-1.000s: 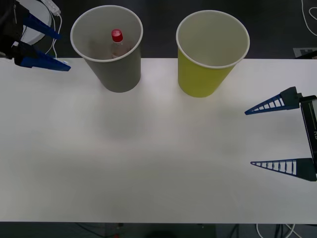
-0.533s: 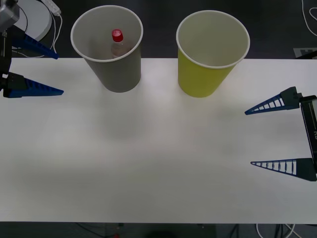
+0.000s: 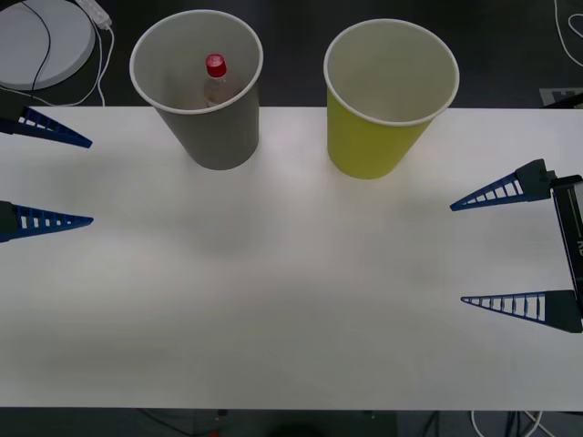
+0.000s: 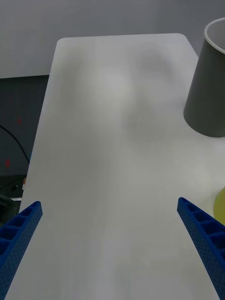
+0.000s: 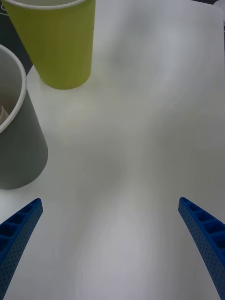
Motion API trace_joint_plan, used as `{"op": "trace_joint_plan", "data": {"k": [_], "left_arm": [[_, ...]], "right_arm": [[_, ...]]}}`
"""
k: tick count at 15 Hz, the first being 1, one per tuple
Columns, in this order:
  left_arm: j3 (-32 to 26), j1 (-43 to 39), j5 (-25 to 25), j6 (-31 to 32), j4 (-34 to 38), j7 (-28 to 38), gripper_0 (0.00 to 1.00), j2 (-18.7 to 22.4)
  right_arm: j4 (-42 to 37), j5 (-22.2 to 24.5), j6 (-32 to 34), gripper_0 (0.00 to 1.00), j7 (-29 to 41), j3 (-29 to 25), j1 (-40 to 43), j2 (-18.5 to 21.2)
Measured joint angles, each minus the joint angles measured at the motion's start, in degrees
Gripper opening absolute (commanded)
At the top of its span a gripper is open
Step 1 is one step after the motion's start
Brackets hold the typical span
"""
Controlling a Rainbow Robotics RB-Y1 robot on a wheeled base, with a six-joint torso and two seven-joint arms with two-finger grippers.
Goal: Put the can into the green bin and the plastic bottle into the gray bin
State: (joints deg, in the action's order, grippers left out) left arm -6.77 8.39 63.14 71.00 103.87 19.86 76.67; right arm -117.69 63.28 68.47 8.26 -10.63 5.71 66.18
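Observation:
The gray bin [image 3: 219,137] stands at the back left of the white table, and the plastic bottle [image 3: 215,77] with its red cap lies inside it, leaning on the wall. To its right stands the green bin [image 3: 369,146], whose white inside shows nothing. The can is out of view. My left gripper [image 3: 90,182] hangs open at the table's left edge, apart from the gray bin and holding nothing. At the right edge my right gripper [image 3: 457,253] is open and holds nothing. The left wrist view has the gray bin [image 5: 21,145] and green bin [image 5: 61,47] beyond the left gripper [image 5: 108,200].
A white round disc [image 3: 41,36] with cables lies on the dark floor beyond the table's back left corner. The table [image 3: 273,273] is bare white between the grippers and in front of both bins. The right wrist view looks along the table toward the gray bin [image 4: 206,93].
My left gripper has drawn back from beside the gray bin toward the table's left edge and nearer the front, its fingers still wide open. The right gripper, bins and bottle have not moved.

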Motion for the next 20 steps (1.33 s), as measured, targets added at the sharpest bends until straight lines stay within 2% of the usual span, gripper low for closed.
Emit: {"op": "trace_joint_plan", "data": {"k": [6, 10, 14, 20], "left_arm": [[-7.1, -11.5, -2.7, 0.0, 2.5, -8.5, 1.0, -2.4], [-9.5, -17.0, -5.2, 0.0, 3.1, -14.4, 1.0, -2.7], [-10.8, -19.9, -8.1, 2.5, 1.5, -18.9, 1.0, -2.7], [-13.4, -23.2, -10.0, 5.4, 1.3, -21.6, 1.0, -2.7]], "right_arm": [[0.0, 0.0, 0.0, 1.0, 0.0, 0.0, 0.0, 0.0], [0.0, 0.0, 0.0, 1.0, 0.0, 0.0, 0.0, 0.0], [0.0, 0.0, 0.0, 1.0, 0.0, 0.0, 0.0, 0.0], [0.0, 0.0, 0.0, 1.0, 0.0, 0.0, 0.0, 0.0]]}}
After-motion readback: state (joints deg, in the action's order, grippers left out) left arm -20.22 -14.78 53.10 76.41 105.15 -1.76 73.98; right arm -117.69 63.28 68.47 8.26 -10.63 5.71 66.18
